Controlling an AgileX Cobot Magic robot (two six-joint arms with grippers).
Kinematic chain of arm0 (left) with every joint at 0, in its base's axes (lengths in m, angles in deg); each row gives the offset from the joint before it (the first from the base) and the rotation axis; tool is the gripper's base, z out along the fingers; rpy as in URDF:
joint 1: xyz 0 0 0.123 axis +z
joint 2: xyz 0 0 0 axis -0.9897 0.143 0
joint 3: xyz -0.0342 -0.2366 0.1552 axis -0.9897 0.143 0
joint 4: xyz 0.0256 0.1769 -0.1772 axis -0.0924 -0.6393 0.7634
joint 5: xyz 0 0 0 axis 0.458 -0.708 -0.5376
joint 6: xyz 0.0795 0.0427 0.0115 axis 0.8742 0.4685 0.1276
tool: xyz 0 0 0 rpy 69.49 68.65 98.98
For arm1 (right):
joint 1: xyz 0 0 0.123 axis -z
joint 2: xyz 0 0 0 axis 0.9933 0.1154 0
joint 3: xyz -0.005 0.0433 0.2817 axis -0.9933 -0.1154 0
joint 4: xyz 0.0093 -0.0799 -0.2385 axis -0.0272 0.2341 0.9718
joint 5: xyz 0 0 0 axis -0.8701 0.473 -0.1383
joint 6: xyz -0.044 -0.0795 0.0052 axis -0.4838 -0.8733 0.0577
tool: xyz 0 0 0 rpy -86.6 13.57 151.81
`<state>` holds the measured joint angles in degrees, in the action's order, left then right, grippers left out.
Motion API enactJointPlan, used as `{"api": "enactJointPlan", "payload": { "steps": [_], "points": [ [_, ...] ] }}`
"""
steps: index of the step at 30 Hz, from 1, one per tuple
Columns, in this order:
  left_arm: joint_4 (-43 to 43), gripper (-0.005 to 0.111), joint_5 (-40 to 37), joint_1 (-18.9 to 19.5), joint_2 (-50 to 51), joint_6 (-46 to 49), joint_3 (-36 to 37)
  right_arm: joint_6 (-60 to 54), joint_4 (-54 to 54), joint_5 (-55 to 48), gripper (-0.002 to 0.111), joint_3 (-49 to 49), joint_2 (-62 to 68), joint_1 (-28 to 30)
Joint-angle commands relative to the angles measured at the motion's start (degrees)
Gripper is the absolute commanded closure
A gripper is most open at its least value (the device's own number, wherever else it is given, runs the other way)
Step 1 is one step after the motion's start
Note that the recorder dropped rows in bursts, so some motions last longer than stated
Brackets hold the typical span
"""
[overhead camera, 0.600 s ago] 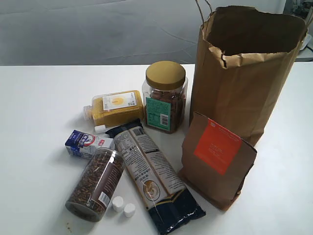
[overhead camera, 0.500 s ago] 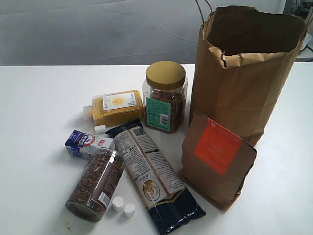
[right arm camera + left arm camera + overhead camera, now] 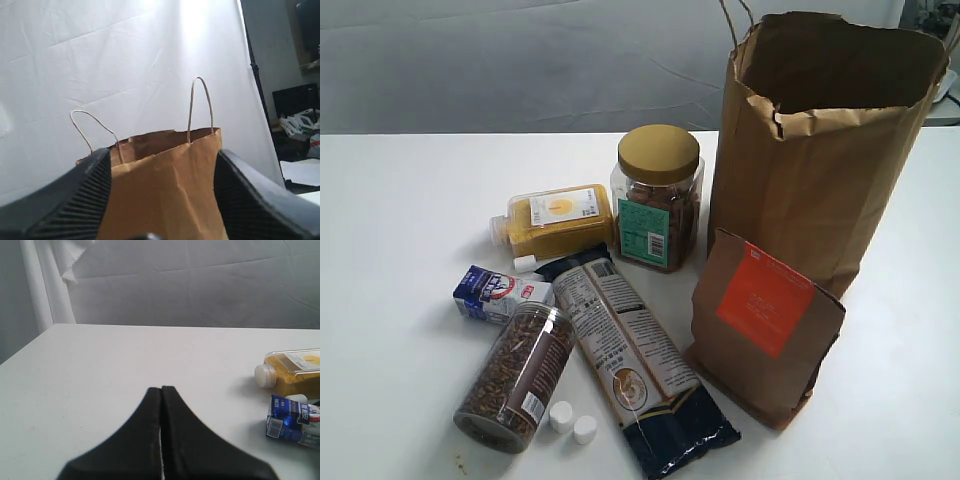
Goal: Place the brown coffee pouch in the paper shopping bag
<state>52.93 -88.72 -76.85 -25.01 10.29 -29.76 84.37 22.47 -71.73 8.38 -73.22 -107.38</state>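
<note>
The brown coffee pouch [image 3: 765, 328], with its orange-red square label, leans against the foot of the tall paper shopping bag [image 3: 820, 150] at the right of the exterior view. The bag stands upright with its mouth open and a torn rim. Neither gripper shows in the exterior view. In the right wrist view my right gripper [image 3: 162, 160] is open, and the bag [image 3: 165, 185] with its cord handles stands beyond the gap between the fingers. In the left wrist view my left gripper [image 3: 161, 389] is shut with nothing in it, above bare white table, and the pouch is out of that view.
Left of the pouch lie a long dark-blue and beige pasta packet [image 3: 635, 355], a toppled jar of dark grains [image 3: 517, 376], a small blue carton [image 3: 498, 293] and an orange-filled bottle [image 3: 555, 220]. A gold-lidded jar [image 3: 658, 197] stands beside the bag. Two white caps [image 3: 572, 422] lie near the front.
</note>
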Motion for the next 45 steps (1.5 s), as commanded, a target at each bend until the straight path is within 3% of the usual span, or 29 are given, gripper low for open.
{"api": "enactJointPlan", "payload": {
  "steps": [1, 2, 4, 6, 7, 8, 11, 16, 23, 29, 33, 37, 38, 45],
  "points": [
    [-0.26, 0.107, 0.25, 0.19, -0.2, -0.19, 0.2, 2.21, -1.17, -4.1, 0.052, 0.35, -0.2, -0.1],
    [-0.26, 0.107, 0.25, 0.19, -0.2, -0.19, 0.2, 2.43, -2.28, -4.25, 0.052, 0.35, -0.2, -0.1],
    [-0.26, 0.107, 0.25, 0.19, -0.2, -0.19, 0.2, 2.43, -3.7, -5.48, 0.066, 0.35, -0.2, -0.1],
    [-0.26, 0.107, 0.25, 0.19, -0.2, -0.19, 0.2, 2.43, -3.7, -6.94, 0.087, 0.35, -0.2, -0.1],
    [-0.26, 0.107, 0.25, 0.19, -0.2, -0.19, 0.2, 2.43, -3.7, -8.0, 0.104, 0.35, -0.2, -0.1],
    [-0.26, 0.107, 0.25, 0.19, -0.2, -0.19, 0.2, 2.43, -3.7, -8.28, 0.108, 0.47, -0.2, -0.1],
    [-0.26, 0.107, 0.25, 0.19, -0.2, -0.19, 0.2, 1.96, -3.7, -12.08, 0.108, 4.29, -0.2, -0.1],
    [-0.26, 0.107, 0.25, 0.19, -0.2, -0.19, 0.2, -1.13, -4.48, -31.32, 0.108, 19.97, 10.25, -0.1],
    [-0.26, 0.107, 0.25, 0.19, -0.2, -0.19, 0.2, -21.67, -22.49, -59.63, 0.108, 38.84, 32.91, -0.1],
    [-0.26, 0.107, 0.25, 0.19, -0.2, -0.19, 0.2, -24.29, -22.59, -67.64, 0.108, 49.81, 47.97, -0.1],
    [-0.26, 0.107, 0.25, 0.19, -0.2, -0.19, 0.2, -26.74, -23.15, -74.4, 0.088, 54.54, 57.3, -0.1],
    [-0.26, 0.107, 0.25, 0.19, -0.2, -0.19, 0.2, -27.04, -22.69, -79.57, 0.047, 57.53, 65.86, -0.1],
    [-0.26, 0.107, 0.25, 0.19, -0.2, -0.19, 0.2, -27.04, -22.69, -79.86, 0.043, 57.81, 67.41, -0.1],
    [-0.26, 0.107, 0.25, 0.19, -0.2, -0.19, 0.2, -27.9, -22.57, -80.46, 0.044, 60.8, 80.47, -0.1]
  ]
}}
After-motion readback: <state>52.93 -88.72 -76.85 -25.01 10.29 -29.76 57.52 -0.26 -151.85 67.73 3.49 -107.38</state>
